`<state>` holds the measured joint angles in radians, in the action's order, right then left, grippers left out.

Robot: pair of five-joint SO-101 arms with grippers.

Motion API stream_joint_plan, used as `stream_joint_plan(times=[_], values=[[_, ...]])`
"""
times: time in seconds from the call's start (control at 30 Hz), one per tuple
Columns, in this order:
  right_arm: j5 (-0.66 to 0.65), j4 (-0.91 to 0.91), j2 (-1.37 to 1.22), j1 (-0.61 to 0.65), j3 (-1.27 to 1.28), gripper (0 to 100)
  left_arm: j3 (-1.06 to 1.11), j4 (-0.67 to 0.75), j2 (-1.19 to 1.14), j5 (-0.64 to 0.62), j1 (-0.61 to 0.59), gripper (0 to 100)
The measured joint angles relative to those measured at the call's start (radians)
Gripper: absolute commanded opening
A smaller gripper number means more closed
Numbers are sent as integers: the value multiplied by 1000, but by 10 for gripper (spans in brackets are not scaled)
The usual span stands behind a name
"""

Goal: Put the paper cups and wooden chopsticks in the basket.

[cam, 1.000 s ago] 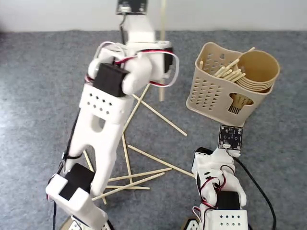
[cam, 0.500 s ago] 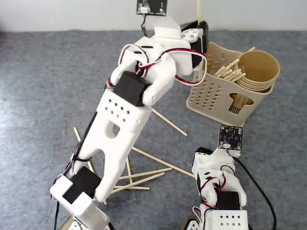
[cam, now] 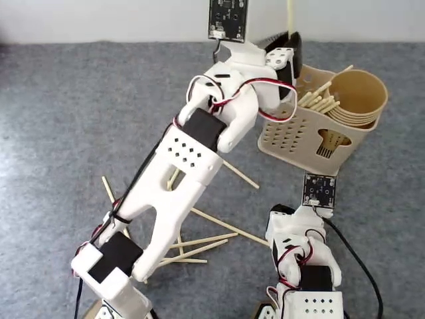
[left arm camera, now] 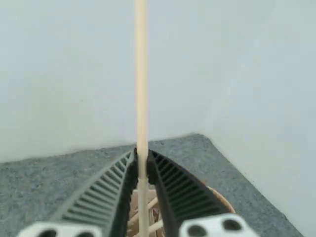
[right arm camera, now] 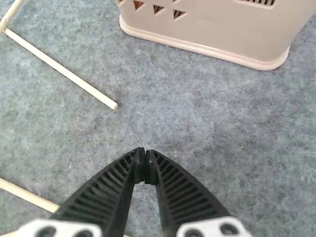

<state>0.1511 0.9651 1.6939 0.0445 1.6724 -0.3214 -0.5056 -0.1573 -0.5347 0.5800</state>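
My left gripper (cam: 287, 52) is raised over the left rim of the beige basket (cam: 292, 136), shut on a wooden chopstick (left arm camera: 141, 89) that stands upright between its jaws. The same chopstick (cam: 290, 16) rises past the gripper in the high view. Stacked paper cups (cam: 358, 98) and several chopsticks (cam: 317, 100) sit inside the basket. More chopsticks (cam: 206, 240) lie scattered on the grey carpet below the left arm. My right gripper (right arm camera: 144, 170) is shut on nothing, low over the carpet in front of the basket (right arm camera: 217, 29), with several chopsticks (right arm camera: 59, 69) lying nearby.
The grey carpet (cam: 60, 133) is open to the left and to the right of the basket. A white wall (cam: 99, 20) runs behind the table. The right arm (cam: 304, 259) sits folded at the near edge.
The left arm has swung right and outward, carrying the upright chopstick from the middle of the carpet to above the basket's left rim. The right arm has not moved.
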Motion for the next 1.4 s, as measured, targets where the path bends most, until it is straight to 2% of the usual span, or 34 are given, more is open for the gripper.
stream_joint_plan(times=[0.2,0.47,0.6,0.73,0.93,1.17,1.3,1.4], values=[[0,0,0,0,0,9,100,172,0,14,0,11],[0,0,0,0,0,9,440,618,0,270,44,12],[0,0,0,0,0,9,523,666,0,288,52,12],[0,0,0,0,0,9,552,666,0,290,46,22],[0,0,0,0,0,9,552,551,2,290,51,110],[0,0,0,0,0,9,548,471,26,270,51,120],[0,0,0,0,0,9,517,336,83,255,48,123],[0,0,0,0,0,9,476,189,147,196,46,123]])
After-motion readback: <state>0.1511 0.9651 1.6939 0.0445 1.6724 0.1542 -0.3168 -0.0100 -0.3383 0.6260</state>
